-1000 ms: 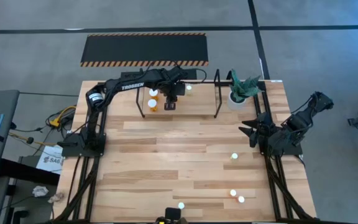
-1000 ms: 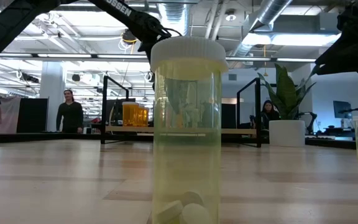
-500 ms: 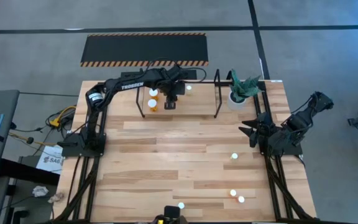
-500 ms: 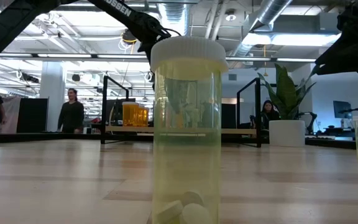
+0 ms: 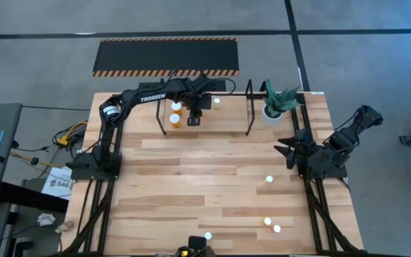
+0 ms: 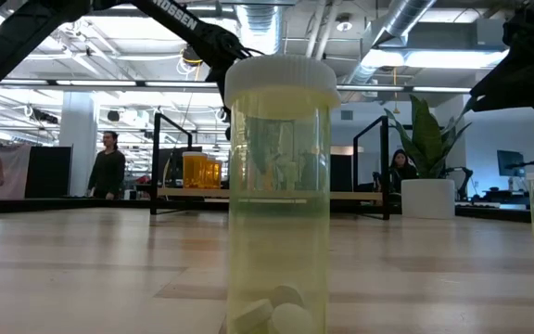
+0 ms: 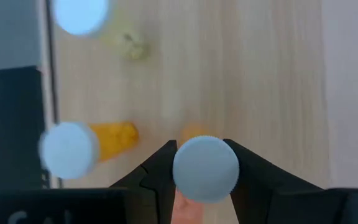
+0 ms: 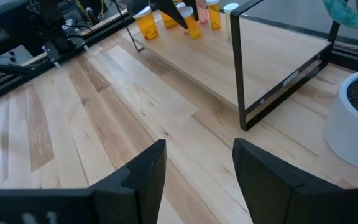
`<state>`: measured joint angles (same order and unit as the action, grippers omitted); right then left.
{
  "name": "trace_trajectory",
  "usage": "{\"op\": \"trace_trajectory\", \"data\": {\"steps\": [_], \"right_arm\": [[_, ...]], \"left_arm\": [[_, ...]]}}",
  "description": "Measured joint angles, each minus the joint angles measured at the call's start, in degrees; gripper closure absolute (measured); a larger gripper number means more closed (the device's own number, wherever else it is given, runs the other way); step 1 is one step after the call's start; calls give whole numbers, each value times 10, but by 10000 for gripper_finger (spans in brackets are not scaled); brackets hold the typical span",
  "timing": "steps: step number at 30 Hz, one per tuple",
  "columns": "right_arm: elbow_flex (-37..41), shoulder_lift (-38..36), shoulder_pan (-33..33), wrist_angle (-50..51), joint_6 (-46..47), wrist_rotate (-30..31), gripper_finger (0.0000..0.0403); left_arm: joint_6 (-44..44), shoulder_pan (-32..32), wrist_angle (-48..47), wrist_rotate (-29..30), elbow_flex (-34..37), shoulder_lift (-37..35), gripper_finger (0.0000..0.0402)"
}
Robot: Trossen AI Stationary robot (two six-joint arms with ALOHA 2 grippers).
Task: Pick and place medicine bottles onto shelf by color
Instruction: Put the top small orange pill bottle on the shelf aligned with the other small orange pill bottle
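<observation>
Where the left hand (image 7: pixel 205 163) grips, the bottle (image 7: pixel 205 169) stands upright — cap up.

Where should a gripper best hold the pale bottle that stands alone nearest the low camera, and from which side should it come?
Probably from straight above. The pale bottle stands upright with its white cap on top and bare table all around it, so the fingers could go down on either side and close on the round body just under the cap.

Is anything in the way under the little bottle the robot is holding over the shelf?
Nothing visible. The left gripper holds the orange bottle over bare wood of the shelf; the other orange bottles stand around it.
</observation>
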<state>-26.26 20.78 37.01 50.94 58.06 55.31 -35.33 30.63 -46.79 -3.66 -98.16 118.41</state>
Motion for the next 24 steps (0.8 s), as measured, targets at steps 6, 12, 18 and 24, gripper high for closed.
{"op": "trace_trajectory", "data": {"steps": [6, 12, 18, 24], "right_arm": [[0, 0, 0, 0, 0, 0, 195], [0, 0, 0, 0, 0, 0, 195], [0, 0, 0, 0, 0, 0, 195], [0, 0, 0, 0, 0, 0, 195]], "left_arm": [[3, 0, 1, 0, 0, 5, 289], [3, 0, 9, 0, 0, 8, 289], [3, 0, 17, 9, 0, 8, 286], [4, 0, 24, 9, 0, 8, 265]]}}
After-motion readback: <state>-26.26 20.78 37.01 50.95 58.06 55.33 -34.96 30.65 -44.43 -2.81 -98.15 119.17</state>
